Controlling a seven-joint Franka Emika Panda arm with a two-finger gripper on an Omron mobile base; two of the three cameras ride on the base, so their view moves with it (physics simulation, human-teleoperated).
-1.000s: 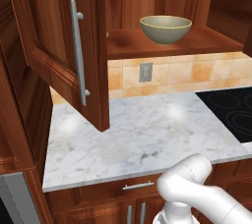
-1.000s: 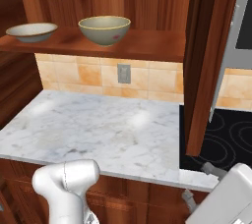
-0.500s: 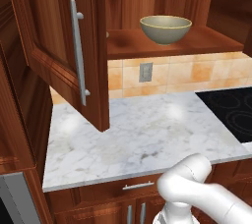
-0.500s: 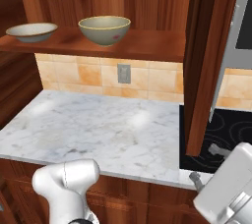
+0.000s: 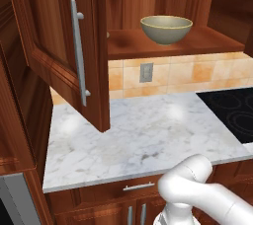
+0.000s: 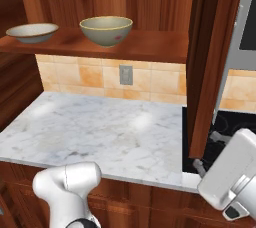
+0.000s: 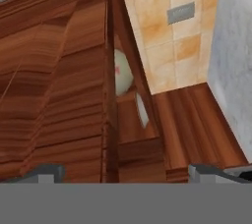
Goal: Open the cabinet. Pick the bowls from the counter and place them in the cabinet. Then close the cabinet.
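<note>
2 bowls [image 6: 106,29] on cabinet [image 6: 145,47] shelf, 2 doors open.

We are seeing a wooden shelf [image 6: 150,47] inside the open cabinet [image 5: 54,56] carrying both bowls. The deep bowl [image 6: 106,30] is sitting upright near the shelf's middle, and the shallow bowl [image 6: 32,32] is resting well to its left, apart from it. Below, the counter [image 6: 100,132] is lying bare, its white marble running from the tiled back wall [image 6: 95,78] to the black stovetop [image 5: 232,115] beside it.
</note>
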